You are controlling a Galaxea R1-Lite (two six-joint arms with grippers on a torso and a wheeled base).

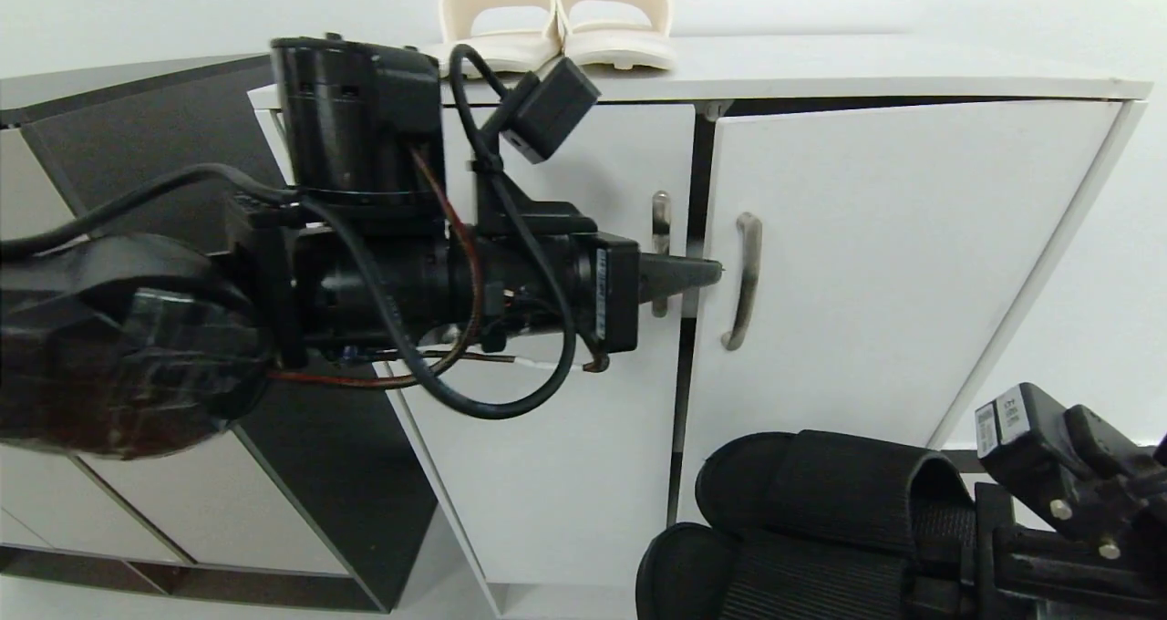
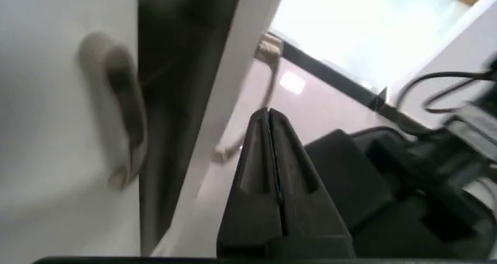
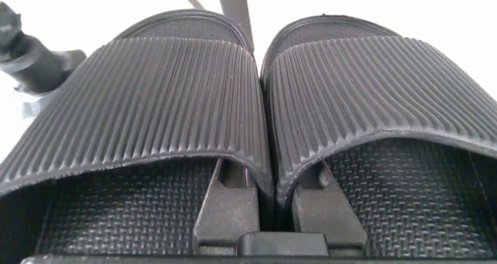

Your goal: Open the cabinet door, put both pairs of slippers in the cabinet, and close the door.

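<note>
A white two-door cabinet [image 1: 912, 264] stands in front of me, its right door [image 1: 875, 328] slightly ajar with a dark gap along the top and inner edge. My left gripper [image 1: 713, 272] is shut and empty, its tip at the gap between the doors, between the left handle [image 1: 661, 228] and the right handle [image 1: 746, 278]. In the left wrist view the shut fingertips [image 2: 269, 120] sit by the door edge [image 2: 233, 101]. Cream slippers [image 1: 558, 23] lie on the cabinet top. My right gripper [image 3: 270, 198] is shut on the black slippers [image 1: 821, 501] [image 3: 186, 101], low at the right.
A dark and white shelf unit [image 1: 137, 146] stands against the cabinet's left side. A white wall [image 1: 1121, 264] lies to the right of the cabinet. Light floor [image 2: 334, 101] shows beyond the door edge.
</note>
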